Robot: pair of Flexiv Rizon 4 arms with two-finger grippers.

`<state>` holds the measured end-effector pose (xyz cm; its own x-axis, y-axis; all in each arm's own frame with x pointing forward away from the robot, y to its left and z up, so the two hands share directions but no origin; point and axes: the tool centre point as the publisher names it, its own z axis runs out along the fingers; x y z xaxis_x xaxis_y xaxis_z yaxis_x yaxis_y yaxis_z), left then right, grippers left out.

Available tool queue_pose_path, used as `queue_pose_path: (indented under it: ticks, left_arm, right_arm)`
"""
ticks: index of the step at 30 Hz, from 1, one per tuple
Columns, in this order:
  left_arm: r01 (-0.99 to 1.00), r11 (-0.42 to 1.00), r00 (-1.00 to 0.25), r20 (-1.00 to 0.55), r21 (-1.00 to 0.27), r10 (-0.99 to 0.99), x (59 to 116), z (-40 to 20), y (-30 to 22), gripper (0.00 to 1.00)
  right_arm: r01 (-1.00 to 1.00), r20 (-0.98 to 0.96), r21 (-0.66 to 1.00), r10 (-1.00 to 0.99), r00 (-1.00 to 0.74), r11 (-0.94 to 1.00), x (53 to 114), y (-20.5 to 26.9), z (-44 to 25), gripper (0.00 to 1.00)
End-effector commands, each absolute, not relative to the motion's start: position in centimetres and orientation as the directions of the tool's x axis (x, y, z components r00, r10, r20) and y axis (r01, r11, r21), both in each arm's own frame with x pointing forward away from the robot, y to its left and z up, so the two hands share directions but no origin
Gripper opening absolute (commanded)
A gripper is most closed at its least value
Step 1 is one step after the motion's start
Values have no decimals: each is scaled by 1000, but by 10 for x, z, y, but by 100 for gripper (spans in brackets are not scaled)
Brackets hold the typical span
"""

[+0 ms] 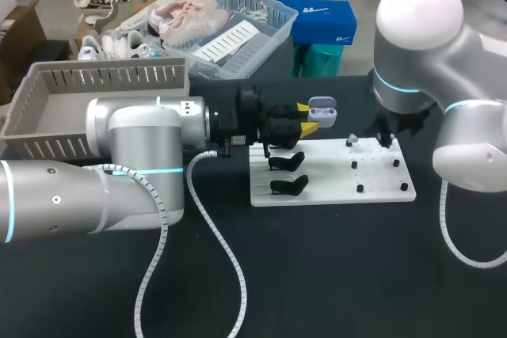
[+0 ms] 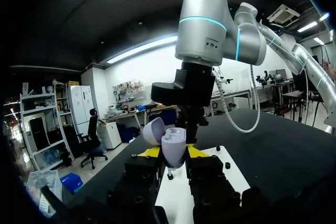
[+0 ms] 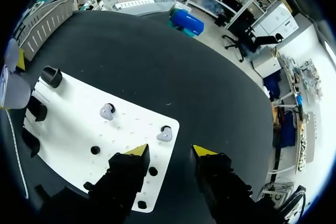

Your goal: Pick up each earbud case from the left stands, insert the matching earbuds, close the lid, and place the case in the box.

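Note:
My left gripper (image 1: 307, 116) is shut on a pale lavender earbud case (image 1: 322, 110), held above the far edge of the white board (image 1: 333, 184) with its lid open. In the left wrist view the case (image 2: 173, 149) sits between the yellow tips of the left gripper (image 2: 174, 153), lid tilted back. Two grey earbuds (image 3: 107, 111) (image 3: 165, 135) rest on pegs on the board (image 3: 73, 124). My right gripper (image 3: 169, 151) hangs open just above the nearer earbud, nothing between its fingers. In the head view the right gripper (image 1: 386, 136) is over the board's far right corner.
Three black case stands (image 1: 287, 161) (image 1: 289, 186) stand on the board's left part. A grey slatted box (image 1: 95, 108) sits at the table's far left, partly behind my left arm. Small black pegs (image 1: 360, 188) dot the board's right half.

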<state>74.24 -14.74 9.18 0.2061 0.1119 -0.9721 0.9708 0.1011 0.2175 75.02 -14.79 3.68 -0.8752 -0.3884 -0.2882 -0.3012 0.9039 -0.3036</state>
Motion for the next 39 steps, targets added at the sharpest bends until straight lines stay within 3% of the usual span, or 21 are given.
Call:
queue_pose_path:
  ticks: [1, 39]
  left_arm:
    - [970, 106, 208, -972, 219, 111, 742, 91, -148, 0]
    - [970, 106, 208, -972, 219, 111, 742, 91, -148, 0]
  right_arm:
    - [-320, -268, -294, -399, -877, 901, 756, -146, 34, 48]
    - [-351, -227, -269, -414, -882, 897, 761, -143, 21, 40]
